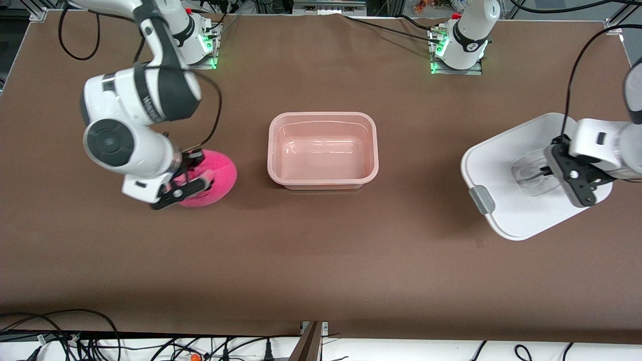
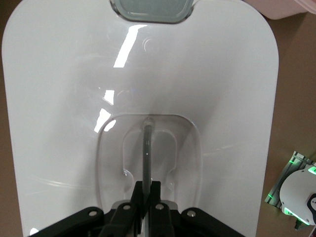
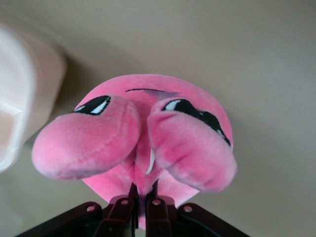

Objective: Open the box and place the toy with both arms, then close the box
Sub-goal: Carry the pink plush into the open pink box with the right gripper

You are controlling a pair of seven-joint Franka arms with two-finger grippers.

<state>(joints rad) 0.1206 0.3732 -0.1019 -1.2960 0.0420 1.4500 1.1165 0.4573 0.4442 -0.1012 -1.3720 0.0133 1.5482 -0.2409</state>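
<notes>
So from my seat at the remote station, the brown table [image 1: 321, 260] fills nearly the whole front view, matte and a bit creased, with a faint line running across the lower part of the frame. Cables [image 1: 75, 336] snake along the bottom edge over a white strip, and more wiring and metal framing show along the top edge, by the two arm bases with their green lights.

The tub [image 1: 323, 150] sits dead centre of the frame, lid off, nothing in it, pale pink and see-through.

Middle left of the frame: my right gripper [image 1: 183, 180] is clenched on the toy [image 1: 213, 175], the pink plush. In the right wrist view the fingers [image 3: 123, 207] pinch it just below two floppy ears, dark eyes showing above them. The toy is well clear of the table.

Right side of the frame: the lid [image 1: 506, 170] is with my left gripper [image 1: 546, 173], whose fingers [image 2: 136, 197] are closed tight on the thin clear handle [image 2: 146, 148] in its recessed middle. One grey clip [image 1: 481, 199] shows on the lid's lower left edge. The lid is well apart from the tub, toward the left arm's end of the table, and it throws a shadow on the table below it.
</notes>
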